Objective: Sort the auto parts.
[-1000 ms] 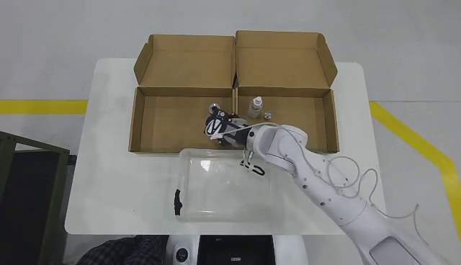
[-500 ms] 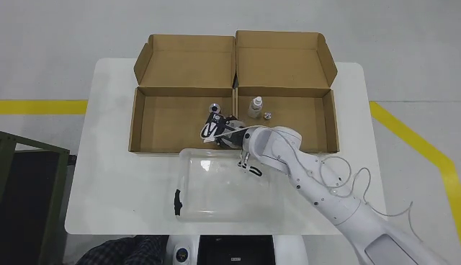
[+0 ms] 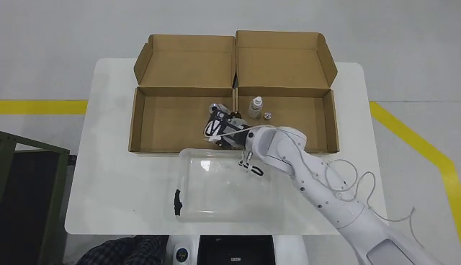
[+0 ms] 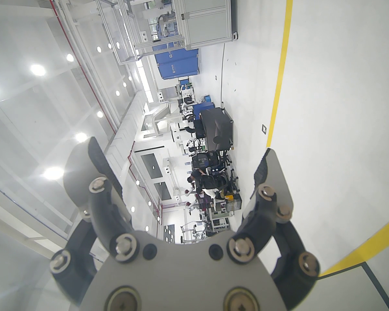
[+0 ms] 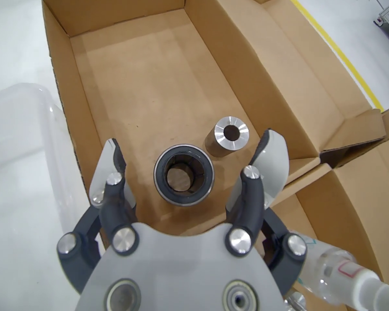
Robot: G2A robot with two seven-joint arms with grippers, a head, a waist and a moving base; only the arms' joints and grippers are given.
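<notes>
While R wrist nudged sideways & back in the last sec, right gripper (image 3: 215, 126) is opening wide, empty, over left box (image 3: 169, 121), frame centre.
Black-ringed bushing (image 5: 183, 175) stands on box floor btw. the fingers, not touching; steel sleeve (image 5: 228, 137) just beside it. Reads as drop done, part sorted; next prob. pull clear. Left gripper (image 4: 181, 150) open too, holding nothing.
</notes>
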